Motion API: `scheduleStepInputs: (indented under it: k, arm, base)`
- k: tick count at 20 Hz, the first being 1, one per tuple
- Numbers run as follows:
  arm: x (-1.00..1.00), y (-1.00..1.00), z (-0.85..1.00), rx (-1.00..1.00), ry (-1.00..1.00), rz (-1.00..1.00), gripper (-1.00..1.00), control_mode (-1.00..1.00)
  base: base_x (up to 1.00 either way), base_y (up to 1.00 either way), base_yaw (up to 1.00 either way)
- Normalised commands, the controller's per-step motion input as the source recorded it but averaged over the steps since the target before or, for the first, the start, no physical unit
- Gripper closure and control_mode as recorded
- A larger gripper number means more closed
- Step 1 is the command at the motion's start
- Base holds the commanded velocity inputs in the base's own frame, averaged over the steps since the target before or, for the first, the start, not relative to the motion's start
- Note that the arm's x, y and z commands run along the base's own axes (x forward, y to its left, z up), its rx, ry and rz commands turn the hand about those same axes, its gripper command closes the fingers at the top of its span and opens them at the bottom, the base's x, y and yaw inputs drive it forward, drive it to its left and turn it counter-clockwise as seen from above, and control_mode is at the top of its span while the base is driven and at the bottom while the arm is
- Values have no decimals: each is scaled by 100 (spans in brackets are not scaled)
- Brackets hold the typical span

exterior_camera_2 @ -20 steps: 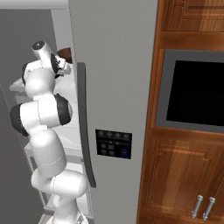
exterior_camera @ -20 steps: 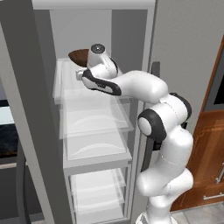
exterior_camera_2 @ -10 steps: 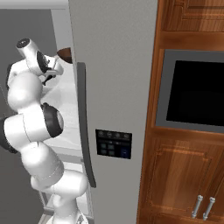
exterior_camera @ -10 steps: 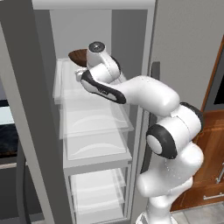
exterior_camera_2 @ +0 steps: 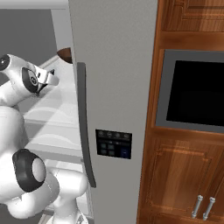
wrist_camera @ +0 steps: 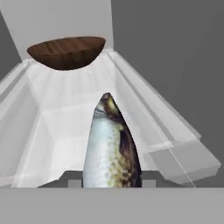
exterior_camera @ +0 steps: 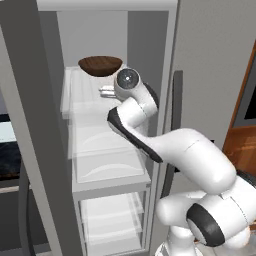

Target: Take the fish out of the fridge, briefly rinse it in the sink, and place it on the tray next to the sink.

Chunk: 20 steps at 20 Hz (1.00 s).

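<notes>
Fish (wrist_camera: 111, 144) fills the lower middle of the hand view, standing up from the bottom edge with its pointed end aimed toward the wooden bowl (wrist_camera: 66, 51). Its belly is pale and speckled, its back darker. The fingertips show on either side of the fish's body, closed against it, so the gripper (exterior_camera: 106, 90) has hold of the fish. The fish sits over the clear top shelf (wrist_camera: 65, 94) of the fridge (exterior_camera: 107, 30), nearer the camera than the bowl and apart from it. The bowl rests at the back of that same shelf. In the left base view the arm reaches into the open fridge, with the hand just below and in front of the bowl. In the right base view the closed fridge door (exterior_camera_2: 113, 87) carries a dark handle (exterior_camera_2: 84, 122) and a small control panel (exterior_camera_2: 113, 143).
</notes>
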Motion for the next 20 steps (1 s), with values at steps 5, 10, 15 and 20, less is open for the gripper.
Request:
scheduleStepInputs:
  k: [5, 10, 15, 20]
  arm:
    - [-100, -27, 64, 16, -11, -27, 100, -100]
    - [-100, -17, 49, 16, -1, -32, 100, -100]
    - [-100, -24, 22, 17, 10, -33, 100, -100]
    - [-100, -56, 1, 22, 35, -39, 100, -100]
  base:
    - [0, 0, 0]
    - [0, 0, 0]
    - [0, 0, 0]
    - [0, 0, 0]
